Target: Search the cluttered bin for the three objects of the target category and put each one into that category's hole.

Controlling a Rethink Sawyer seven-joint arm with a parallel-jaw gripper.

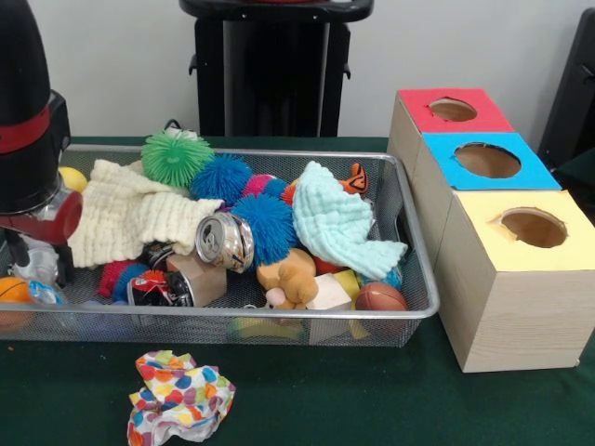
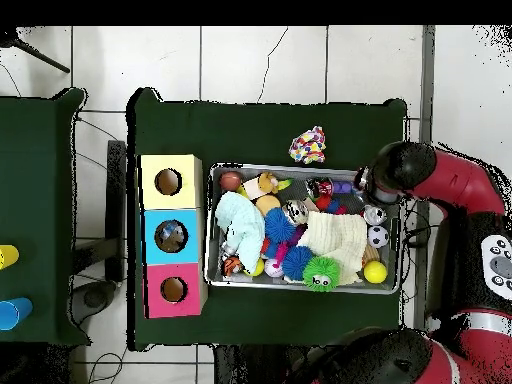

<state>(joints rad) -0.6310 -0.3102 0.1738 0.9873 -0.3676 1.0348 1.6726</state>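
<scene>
The silver wire mesh bin [image 1: 279, 314] is full of toys and cloths; it also shows in the overhead view [image 2: 210, 230]. My gripper [image 1: 37, 253] reaches down into the bin's left end in the front view. The arm's wrist [image 2: 398, 166] covers it from above. A pale, glossy, see-through wrinkly piece [image 1: 39, 268] lies right at the gripper's tip. I cannot tell whether the gripper holds it. No other clear plastic piece shows plainly.
Three wooden boxes with holes stand beside the bin: red [image 1: 453, 110], blue [image 1: 488, 160], yellow [image 1: 532, 226]. A dotted cloth [image 1: 179, 395] lies on the green table in front. A silver can [image 1: 226, 242], cream cloth [image 1: 130, 214], mint cloth [image 1: 335, 223] and spiky balls fill the bin.
</scene>
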